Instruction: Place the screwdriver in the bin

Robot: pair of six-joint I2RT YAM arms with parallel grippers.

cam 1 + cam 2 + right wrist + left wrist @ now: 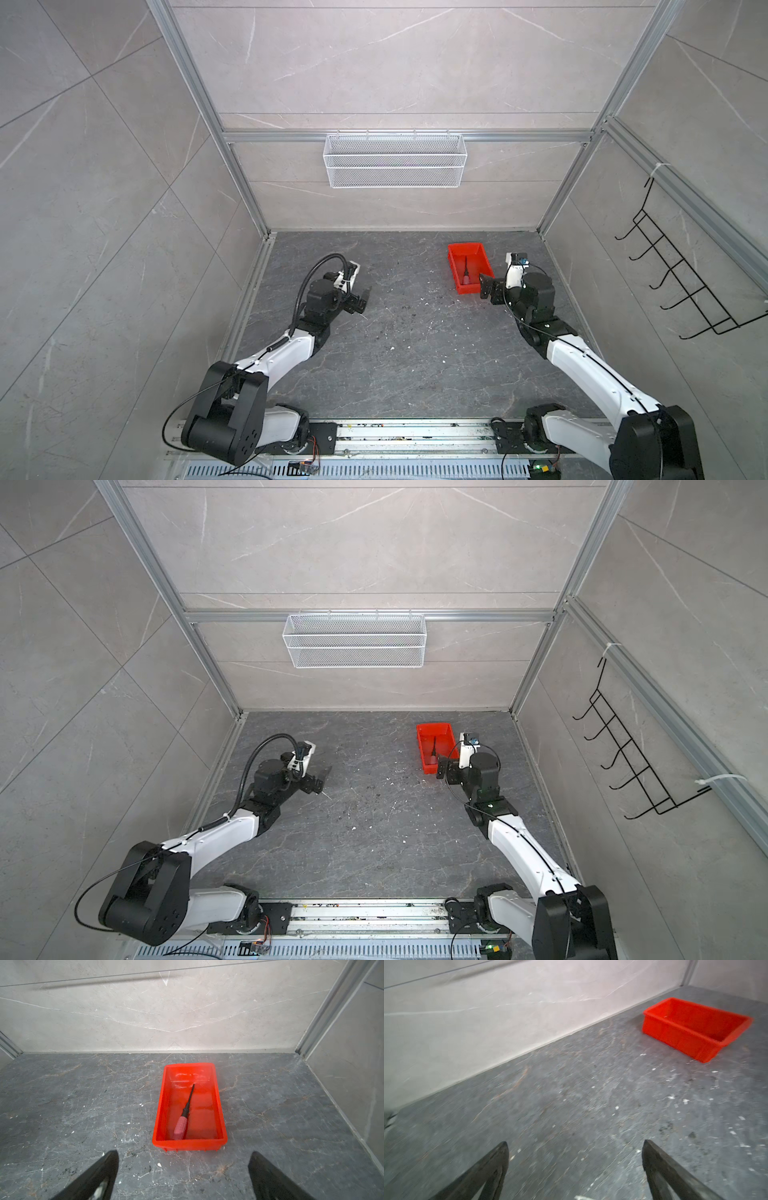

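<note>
The screwdriver point(184, 1114) lies in the bin point(190, 1144). My right claw point(184, 1154) and left claw point(575, 1142) gape wide, empty.

No text, label, brand, number or sign can be read in any view. The small circuit boards point(302, 466) at the lower edge of both top views are too small for any print on them to be made out.
</note>
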